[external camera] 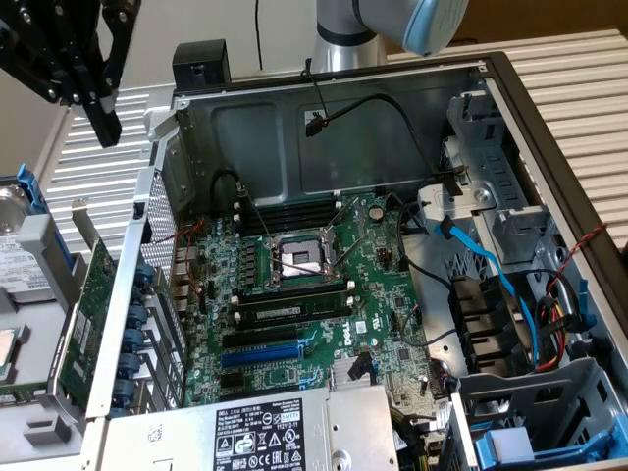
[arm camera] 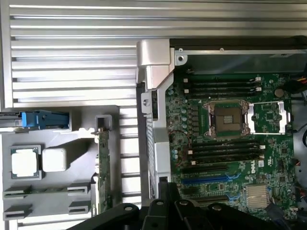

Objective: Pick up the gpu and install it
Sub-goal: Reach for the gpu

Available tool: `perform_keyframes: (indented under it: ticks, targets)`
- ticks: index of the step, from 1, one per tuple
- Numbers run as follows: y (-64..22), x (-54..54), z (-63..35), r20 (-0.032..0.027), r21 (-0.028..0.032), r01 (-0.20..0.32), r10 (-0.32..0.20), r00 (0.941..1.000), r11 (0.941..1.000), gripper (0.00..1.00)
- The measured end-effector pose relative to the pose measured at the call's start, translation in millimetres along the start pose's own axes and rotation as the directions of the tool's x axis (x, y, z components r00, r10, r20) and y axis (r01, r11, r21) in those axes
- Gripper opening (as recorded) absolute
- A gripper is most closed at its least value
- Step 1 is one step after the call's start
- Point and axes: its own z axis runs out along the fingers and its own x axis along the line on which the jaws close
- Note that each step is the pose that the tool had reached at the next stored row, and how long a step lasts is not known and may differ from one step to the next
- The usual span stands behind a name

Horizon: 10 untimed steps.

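Pincer (external camera: 90, 98) hangs over ribbed tabletop (external camera: 93, 172), seemingly near gpu (external camera: 86, 314).

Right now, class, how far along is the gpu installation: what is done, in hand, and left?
Done: nothing yet. The gpu stands on edge in the grey tray outside the case. In hand: nothing; the gripper hangs above, apart from the card. Left: the pick-up and the install; the blue slot on the motherboard is bare.

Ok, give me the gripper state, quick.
Gripper: open or shut cannot be told. It is not holding the gpu, which stands on edge in the gray tray.
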Motion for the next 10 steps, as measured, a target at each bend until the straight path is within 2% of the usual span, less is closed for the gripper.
perform_keyframes:
  ticks: [6,10]
  targets:
    - [-3.5,27.2,-3.0,-0.0008,-0.0135,-0.001,0.001,1.0000,0.9999,0.11]
    - [-6.2,45.1,-5.1,-0.0012,-0.0195,-0.002,0.002,1.0000,0.9998,0.11]
